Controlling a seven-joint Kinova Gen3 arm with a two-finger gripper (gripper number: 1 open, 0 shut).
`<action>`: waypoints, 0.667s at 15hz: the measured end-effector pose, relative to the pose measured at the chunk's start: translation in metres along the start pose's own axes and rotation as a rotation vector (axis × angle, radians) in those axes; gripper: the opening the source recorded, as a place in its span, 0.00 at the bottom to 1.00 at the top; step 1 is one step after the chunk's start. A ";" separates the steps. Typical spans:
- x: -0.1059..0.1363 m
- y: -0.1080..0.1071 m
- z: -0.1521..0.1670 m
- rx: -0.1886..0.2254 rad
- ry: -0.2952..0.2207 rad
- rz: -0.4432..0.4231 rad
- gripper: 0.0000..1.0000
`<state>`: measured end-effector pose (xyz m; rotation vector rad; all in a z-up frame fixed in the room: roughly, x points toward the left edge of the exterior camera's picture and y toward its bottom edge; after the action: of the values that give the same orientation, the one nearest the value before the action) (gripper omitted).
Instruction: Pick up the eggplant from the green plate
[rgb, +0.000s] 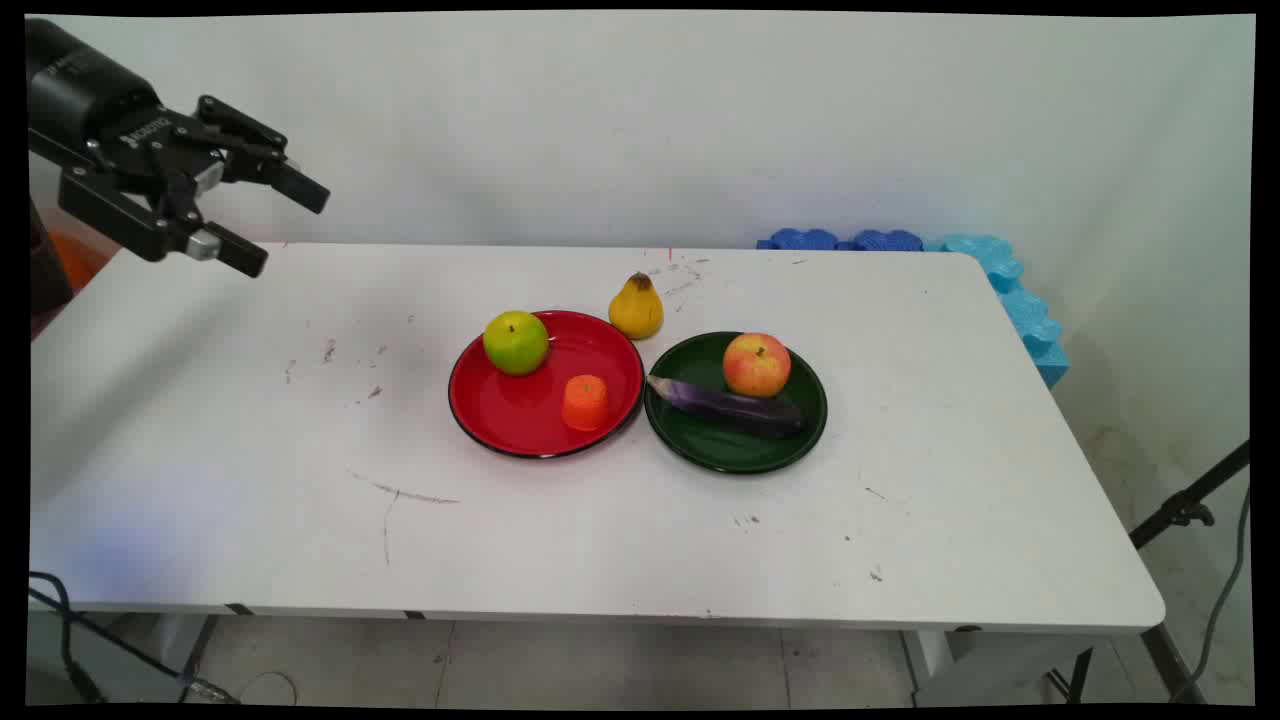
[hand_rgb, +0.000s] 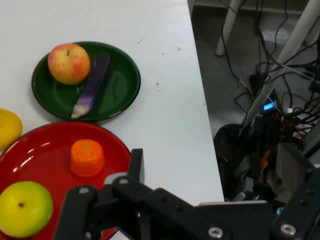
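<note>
The tool (rgb: 283, 225) is seen raised at the table's (rgb: 600, 540) far left corner, tilted sideways, with its fingers spread wide and nothing held between them. In the hand view only one finger (hand_rgb: 136, 165) is clearly made out, rising above the black linkage.

Nearest to the tool is the red plate (rgb: 500, 415), well apart from it, across a bare stretch of scuffed table top. On this plate a green apple (rgb: 516, 342) is seated at the side closer to the tool, and a small orange carrot-like piece (rgb: 585, 402) stands upright at the farther side. A yellow pear (rgb: 636, 307) stands upright on the table just beside the red plate's far rim.

Beyond the red plate, with rims almost touching, a dark green plate (rgb: 735, 455) is placed. A red-yellow apple (rgb: 757, 364) and a purple eggplant (rgb: 730, 405) are carried on it, the eggplant lying just beside the apple, seemingly touching it.

Nothing is seen standing between the tool and the plates.

Farthest from the tool, blue foam pieces (rgb: 1010, 290) are noted along the table's far edge and corner, against the wall. A black stand leg (rgb: 1185, 505) is seen on the floor beyond the table's end.
</note>
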<state>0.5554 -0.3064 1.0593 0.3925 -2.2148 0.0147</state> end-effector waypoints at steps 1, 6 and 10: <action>0.001 0.002 0.003 0.007 -0.004 -0.009 1.00; 0.026 0.003 0.030 0.046 -0.012 -0.026 1.00; 0.060 -0.006 0.065 0.091 -0.026 -0.013 1.00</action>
<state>0.4725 -0.3382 1.0641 0.4593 -2.2425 0.1045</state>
